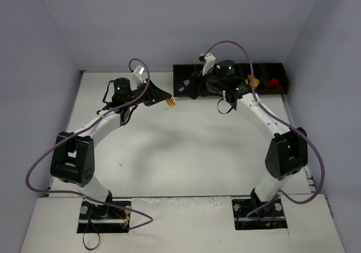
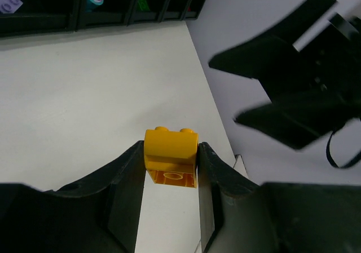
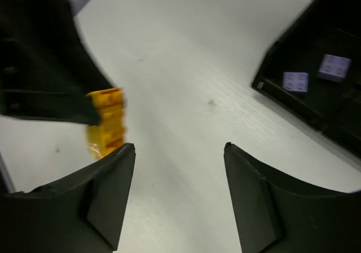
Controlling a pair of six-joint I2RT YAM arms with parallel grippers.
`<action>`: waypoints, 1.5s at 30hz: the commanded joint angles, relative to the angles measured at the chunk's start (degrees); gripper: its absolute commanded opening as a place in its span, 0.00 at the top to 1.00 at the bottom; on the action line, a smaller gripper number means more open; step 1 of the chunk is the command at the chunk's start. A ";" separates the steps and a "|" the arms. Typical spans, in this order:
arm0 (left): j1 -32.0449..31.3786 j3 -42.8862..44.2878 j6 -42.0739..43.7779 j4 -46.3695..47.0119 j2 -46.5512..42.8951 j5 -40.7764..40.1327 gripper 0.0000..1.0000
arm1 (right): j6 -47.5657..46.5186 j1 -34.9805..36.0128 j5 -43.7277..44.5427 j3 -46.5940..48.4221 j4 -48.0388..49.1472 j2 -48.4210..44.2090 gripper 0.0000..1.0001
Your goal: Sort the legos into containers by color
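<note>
Left wrist: left claw (image 2: pixel 170 148) tight around yellow-orange lego (image 2: pixel 171 151); right claw (image 3: pixel 179 149) part-open.

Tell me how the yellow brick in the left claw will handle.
The yellow brick looks rigid, undeformed in the left claw's squeeze. It is probably light, being small and hollow underneath. Its glossy plastic may slip; the flat sides suggest sliding, not rolling.

A pale white surface (image 1: pixel 186 151) with a faint grain fills the middle of the scene. It is boxed in by three plain, matte lavender-grey walls: a back wall (image 1: pixel 169 16), a left wall (image 1: pixel 28 84) and a right wall (image 1: pixel 338 78). The light is soft and even, leaving only dim, blurred shadows on the surface, and a straight seam crosses it near its front edge.
</note>
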 commanded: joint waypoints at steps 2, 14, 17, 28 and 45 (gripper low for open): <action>-0.26 4.49 -6.87 2.27 -0.63 -3.73 1.00 | -0.68 1.76 -5.33 -2.58 7.01 -5.73 0.36; -0.53 8.44 -12.67 -2.12 0.61 -4.88 1.00 | -1.21 6.42 -5.16 -0.48 6.93 -3.54 0.31; -1.05 8.88 -12.24 -3.97 0.43 -5.49 1.00 | -1.47 7.30 -4.28 0.66 6.93 -2.66 0.32; -2.20 10.11 -12.23 -6.17 0.43 -6.02 1.00 | -2.18 9.32 -2.26 3.92 5.52 1.12 0.45; -1.94 12.13 -4.87 -18.19 -0.71 -11.80 0.26 | -5.08 8.10 9.68 3.48 3.06 1.65 1.00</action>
